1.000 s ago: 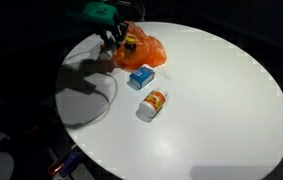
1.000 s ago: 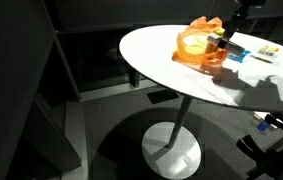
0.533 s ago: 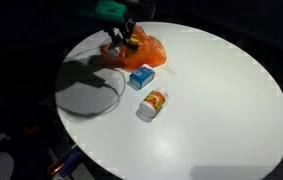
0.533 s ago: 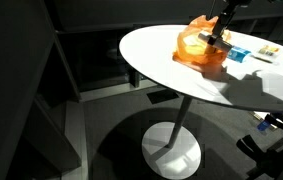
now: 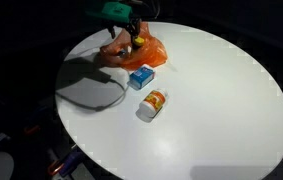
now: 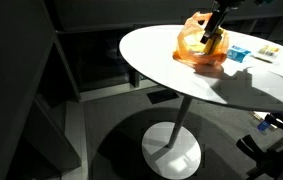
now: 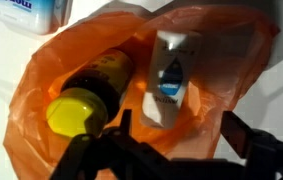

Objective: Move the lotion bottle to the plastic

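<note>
The lotion bottle, white with a blue label, lies on the crumpled orange plastic beside a brown bottle with a yellow cap. My gripper hovers just above it, open, with both fingers apart and off the bottle. In both exterior views the gripper hangs over the plastic near the table's edge. The lotion bottle is too small to make out there.
A blue box lies next to the plastic, and an orange and white bottle lies further toward the middle of the round white table. The table edge is close behind the plastic.
The gripper has moved further over the orange plastic and its jaws have opened. The lotion bottle now lies free on the plastic.
</note>
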You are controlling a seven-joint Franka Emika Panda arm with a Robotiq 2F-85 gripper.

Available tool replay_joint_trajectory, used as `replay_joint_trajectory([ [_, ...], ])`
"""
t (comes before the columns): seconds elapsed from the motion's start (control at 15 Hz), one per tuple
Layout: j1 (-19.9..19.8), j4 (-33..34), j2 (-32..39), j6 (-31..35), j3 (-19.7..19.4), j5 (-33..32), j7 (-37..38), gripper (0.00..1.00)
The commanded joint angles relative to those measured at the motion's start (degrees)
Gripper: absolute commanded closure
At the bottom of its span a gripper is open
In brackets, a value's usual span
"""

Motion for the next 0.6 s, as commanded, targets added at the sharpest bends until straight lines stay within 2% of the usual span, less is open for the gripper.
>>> replay_joint_trajectory([
  [0.0,-1.23,1.05,-0.74,-2.83,0.74,-1.09,1.09,0.0],
  [0.53,-1.6,1.11,-5.15,-16.62,-0.41,-2.52,7.63,0.0],
])
